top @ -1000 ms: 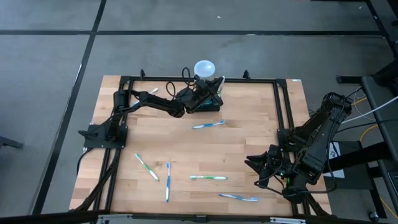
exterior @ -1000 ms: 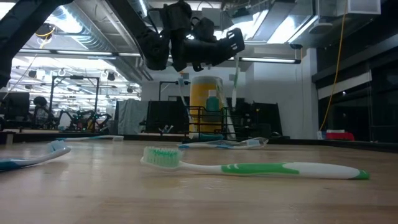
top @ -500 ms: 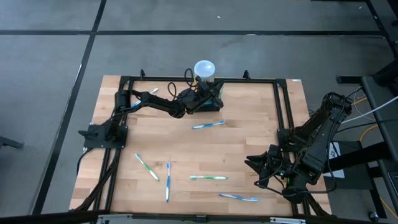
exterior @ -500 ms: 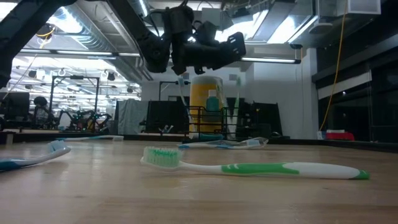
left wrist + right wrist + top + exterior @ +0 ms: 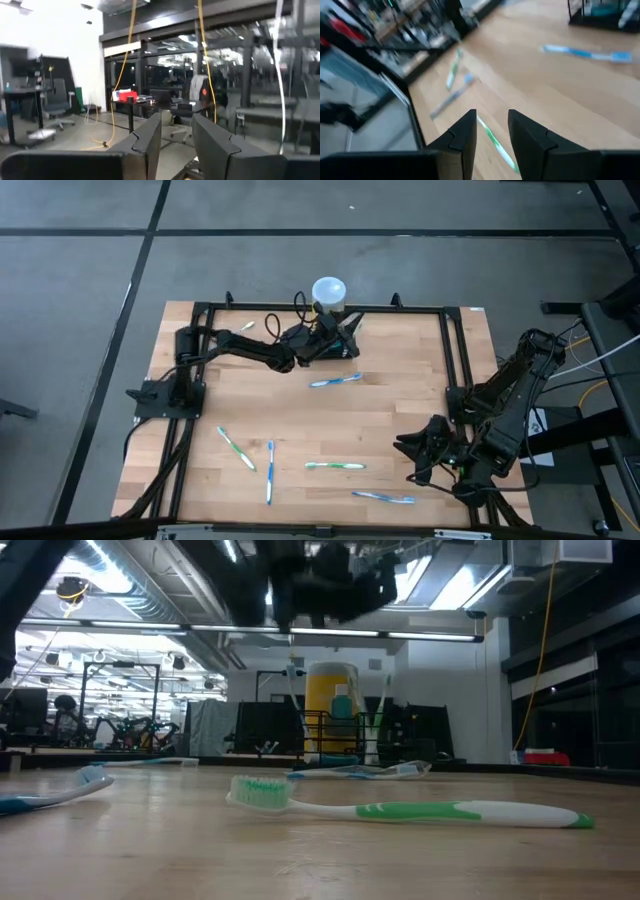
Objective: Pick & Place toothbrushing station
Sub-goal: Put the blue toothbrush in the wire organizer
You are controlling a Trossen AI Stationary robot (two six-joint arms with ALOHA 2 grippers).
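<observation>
The black wire-mesh holder (image 5: 343, 343) is sitting at the middle of the bench's (image 5: 400, 420) far edge, just in front of a yellow cylinder with a white round top (image 5: 329, 291), and a couple of toothbrushes are standing upright in it. The left end effector (image 5: 322, 338) is hanging in the air right over that holder, its two fingers (image 5: 150, 137) standing a little apart with nothing between them. The right end effector (image 5: 490, 131) is waiting well above the bench near the bench's near right corner, its fingers parted by a narrow gap and gripping nothing. Loose toothbrushes are lying about the bench: a blue one (image 5: 335, 381) just in front of the holder, a green one (image 5: 410, 810) nearer the near edge, and others beside it.
</observation>
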